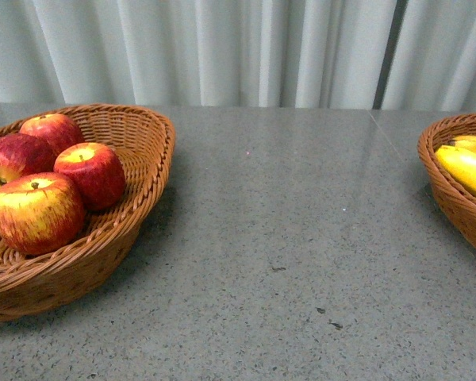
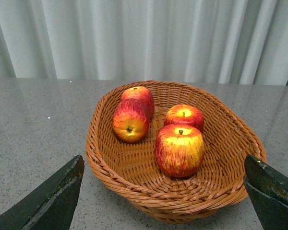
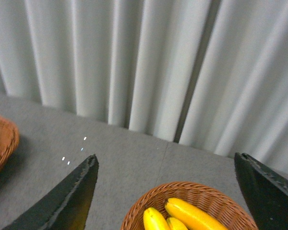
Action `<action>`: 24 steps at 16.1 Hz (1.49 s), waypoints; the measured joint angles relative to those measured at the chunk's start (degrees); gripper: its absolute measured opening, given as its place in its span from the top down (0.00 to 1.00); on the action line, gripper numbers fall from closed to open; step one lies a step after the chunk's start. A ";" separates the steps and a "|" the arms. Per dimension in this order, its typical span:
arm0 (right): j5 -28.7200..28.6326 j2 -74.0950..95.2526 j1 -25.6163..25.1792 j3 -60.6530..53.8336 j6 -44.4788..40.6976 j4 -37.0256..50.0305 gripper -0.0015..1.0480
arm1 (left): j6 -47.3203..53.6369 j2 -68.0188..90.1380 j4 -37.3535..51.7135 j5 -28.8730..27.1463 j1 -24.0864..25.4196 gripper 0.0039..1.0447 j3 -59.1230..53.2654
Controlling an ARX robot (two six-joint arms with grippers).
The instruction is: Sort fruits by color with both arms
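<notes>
Glossy red apples (image 1: 55,186) (yellow-streaked) fill one basket (image 1: 139,210), bananas (image 1: 468,167) another; both jaws released, empty

Grey speckled tabletop (image 1: 285,238), a few small dark marks near its front edge. Two brown wicker baskets: one (image 1: 147,171) at the left, another (image 1: 452,190) at the right edge, well apart. Pale pleated curtain (image 1: 222,48) behind.

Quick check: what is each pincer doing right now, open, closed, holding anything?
Left pincer: open, holding nothing, in front of the basket of apples.
Right pincer: open, holding nothing, high up, short of the basket of bananas.
</notes>
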 joint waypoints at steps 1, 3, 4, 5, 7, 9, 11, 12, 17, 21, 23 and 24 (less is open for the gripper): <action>5.73 -4.92 0.74 -4.50 2.60 1.01 0.27 | 0.00 0.00 -0.02 0.00 0.00 0.06 0.00; 12.15 -16.79 0.00 -14.64 6.29 -3.76 0.48 | 0.00 0.00 0.00 -0.02 0.00 0.06 0.00; 12.24 -21.31 -0.07 -17.92 6.95 -5.62 0.57 | 0.00 0.00 0.02 0.00 0.00 0.06 0.00; 12.24 -25.42 -0.02 -20.87 7.32 -5.75 0.66 | 0.00 0.00 0.02 0.02 0.00 0.06 0.00; 12.22 -30.58 -0.02 -24.90 7.63 -3.63 0.83 | 0.00 0.00 0.00 -0.02 0.00 0.06 0.00; 12.22 -32.63 -0.02 -28.24 7.67 -2.36 0.99 | 0.00 0.00 0.00 0.00 0.00 0.06 0.00; 12.24 -34.36 -0.02 -32.44 7.91 -2.19 0.98 | 0.00 0.00 0.00 0.00 0.00 0.06 0.00; 12.22 -36.61 -0.02 -34.64 7.91 -1.38 0.98 | 0.00 0.00 0.00 0.00 0.00 0.06 0.00; 12.22 -41.77 -0.02 -39.69 7.93 -1.25 0.98 | 0.00 0.00 0.00 0.00 0.00 0.06 0.00; 12.24 -46.95 -0.02 -41.81 7.96 -6.08 0.98 | 0.00 0.00 0.00 0.00 0.00 0.06 0.00; 12.11 -53.35 -0.02 -42.77 7.96 -9.20 0.98 | 0.00 0.00 0.00 0.02 0.00 0.06 0.00; 12.13 -53.35 -0.02 -42.86 7.96 -9.68 0.98 | 0.00 0.00 0.00 0.00 0.00 0.06 0.00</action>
